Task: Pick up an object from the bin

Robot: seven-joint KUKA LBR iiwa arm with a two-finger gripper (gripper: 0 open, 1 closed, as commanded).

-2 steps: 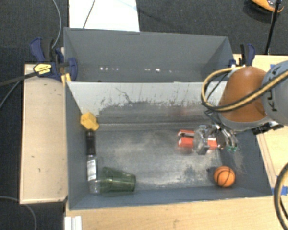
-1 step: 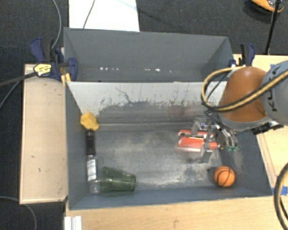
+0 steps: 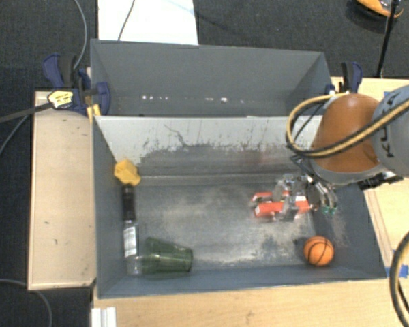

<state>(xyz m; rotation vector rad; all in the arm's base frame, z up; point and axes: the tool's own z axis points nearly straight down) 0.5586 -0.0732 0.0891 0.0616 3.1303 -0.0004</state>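
Observation:
My gripper (image 3: 301, 195) hangs low at the right of the bin, under the orange wrist cover. Directly at its tip lies a small red and white thing (image 3: 269, 206), maybe a toy vehicle; its right end is hidden by the gripper, and I cannot tell whether the two touch. An orange ball (image 3: 319, 251) with dark seams sits below the gripper, near the front right corner.
A dark green cup (image 3: 165, 257) lies on its side at the front left. Beside it a slim black bottle with a clear end (image 3: 129, 229) lies along the left wall. A yellow lump (image 3: 127, 172) rests at the back left.

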